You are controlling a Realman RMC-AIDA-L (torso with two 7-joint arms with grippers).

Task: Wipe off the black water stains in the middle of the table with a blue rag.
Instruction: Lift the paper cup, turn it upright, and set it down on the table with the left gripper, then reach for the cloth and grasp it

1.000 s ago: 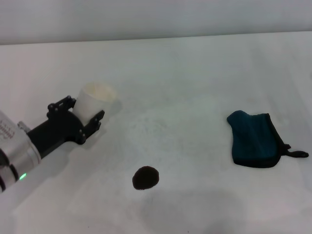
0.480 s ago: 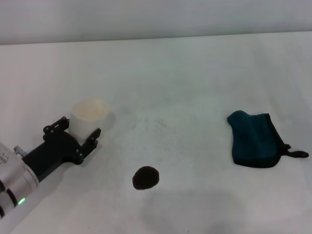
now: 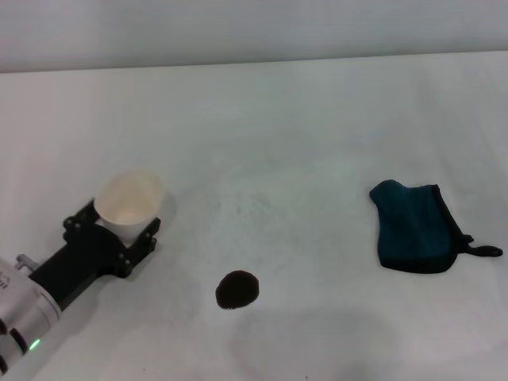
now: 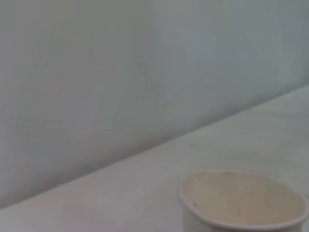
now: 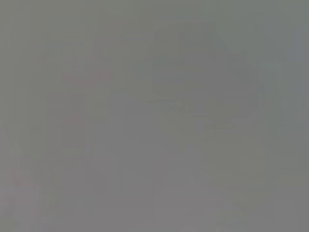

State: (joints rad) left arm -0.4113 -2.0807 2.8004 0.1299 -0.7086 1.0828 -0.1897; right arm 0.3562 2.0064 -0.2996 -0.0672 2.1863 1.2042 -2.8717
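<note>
The black water stain (image 3: 237, 290) is a small round dark blotch on the white table (image 3: 302, 127), near the front middle. The blue rag (image 3: 414, 227) lies crumpled at the right, its black loop tag pointing right, untouched. My left gripper (image 3: 115, 225) is at the left, well left of the stain, opening around a white paper cup (image 3: 127, 198) that is tilted with its mouth facing up and forward. The cup's rim also shows in the left wrist view (image 4: 244, 200). My right gripper is out of view; the right wrist view shows only plain grey.
The table's far edge meets a pale wall (image 3: 254, 32) at the back. Faint grey scuff marks (image 3: 254, 202) lie in the table's middle, between the cup and the rag.
My left gripper has drawn back toward the near left with the white cup, which has tilted so its mouth shows. The stain and the rag have not moved.
</note>
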